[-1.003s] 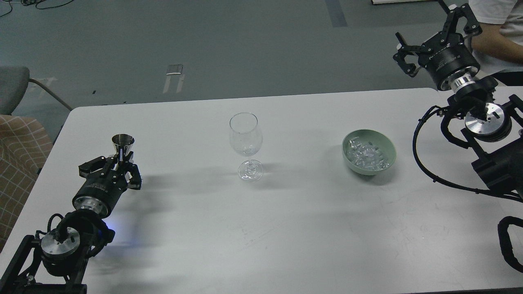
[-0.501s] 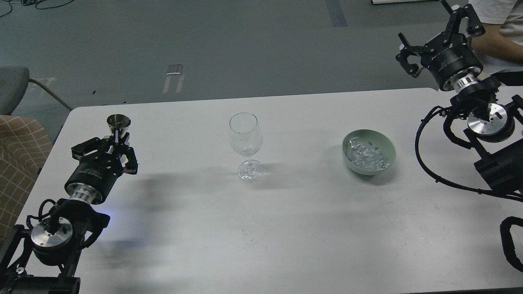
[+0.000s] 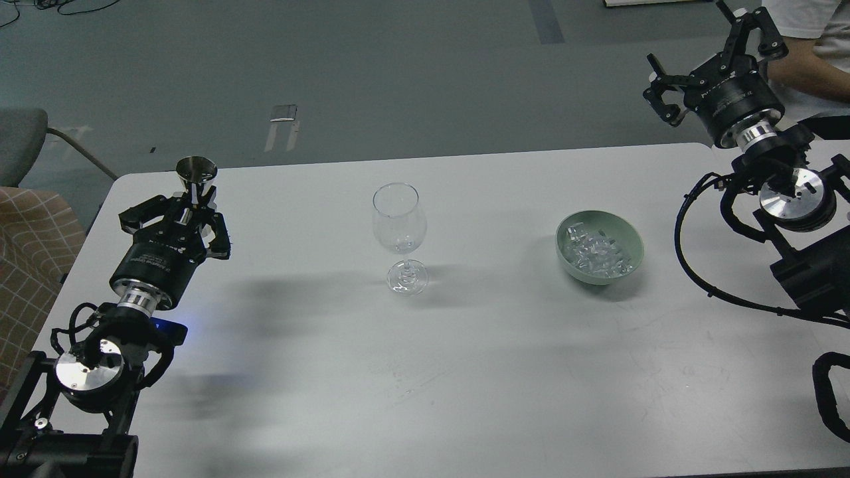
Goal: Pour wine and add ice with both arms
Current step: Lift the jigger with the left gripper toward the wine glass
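An empty clear wine glass (image 3: 400,234) stands upright at the middle of the white table (image 3: 425,372). A pale green bowl (image 3: 599,247) holding ice cubes (image 3: 597,255) sits to its right. My left gripper (image 3: 194,200) is shut on a small steel jigger (image 3: 195,174) and holds it upright, lifted off the table near the far left edge, well left of the glass. My right gripper (image 3: 710,36) is open and empty, raised past the table's far right corner, above and right of the bowl.
A person in a white shirt (image 3: 807,46) sits behind the far right corner, close to my right gripper. A chair (image 3: 30,219) with a checked cushion stands off the left edge. Grey floor lies beyond the table.
My left gripper has lifted the jigger up and away from me, off the table. My right gripper has barely moved and stays open.
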`<state>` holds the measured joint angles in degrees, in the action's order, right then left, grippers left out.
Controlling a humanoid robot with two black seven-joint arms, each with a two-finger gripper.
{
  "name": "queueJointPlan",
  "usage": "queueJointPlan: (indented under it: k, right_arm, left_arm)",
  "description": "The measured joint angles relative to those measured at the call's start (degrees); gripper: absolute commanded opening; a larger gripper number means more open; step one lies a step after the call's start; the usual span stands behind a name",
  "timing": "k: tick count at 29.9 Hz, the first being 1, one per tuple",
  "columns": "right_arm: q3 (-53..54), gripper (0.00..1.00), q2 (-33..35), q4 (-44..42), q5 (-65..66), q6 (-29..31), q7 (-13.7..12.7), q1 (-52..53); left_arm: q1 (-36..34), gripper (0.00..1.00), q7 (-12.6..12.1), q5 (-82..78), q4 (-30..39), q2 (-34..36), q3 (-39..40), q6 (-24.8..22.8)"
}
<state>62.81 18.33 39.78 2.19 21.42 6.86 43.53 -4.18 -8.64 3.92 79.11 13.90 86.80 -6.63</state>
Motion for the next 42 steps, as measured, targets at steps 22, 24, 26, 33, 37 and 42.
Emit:
queueJointPlan:
  k: [22, 24, 26, 33, 37, 42]
  right_arm:
    - [-0.1, 1.0, 0.0, -0.3, 0.0, -1.1, 0.0, -0.5]
    - [-0.1, 1.0, 0.0, -0.4, 0.0, -1.1, 0.0, -0.5]
    - [-0.1, 1.0, 0.0, -0.4, 0.0, -1.1, 0.0, -0.5]
    - [0.0, 1.0, 0.0, -0.4, 0.0, -1.1, 0.0, -0.5]
    - [0.0, 1.0, 0.1, -0.3, 0.0, -1.1, 0.0, -0.5]
    - [-0.1, 1.0, 0.1, -0.3, 0.0, -1.1, 0.0, -0.5]
  left_arm:
    - [-3.7, 0.0, -5.4, -0.1, 2.3, -5.0, -0.6, 2.4]
    - [-3.9, 0.0, -5.4, -0.1, 3.4, -5.1, -1.6, 3.2]
    - [-4.3, 0.0, -5.4, -0.2, 3.9, -5.2, -3.4, 3.8]
    - [-4.7, 0.0, -5.3, -0.8, 5.2, -6.6, -6.2, 4.6]
    - [-5.1, 0.0, -5.3, -0.9, 5.4, -6.8, -6.9, 5.1]
    - [-5.2, 0.0, -5.3, -1.1, 5.9, -6.9, -7.1, 5.6]
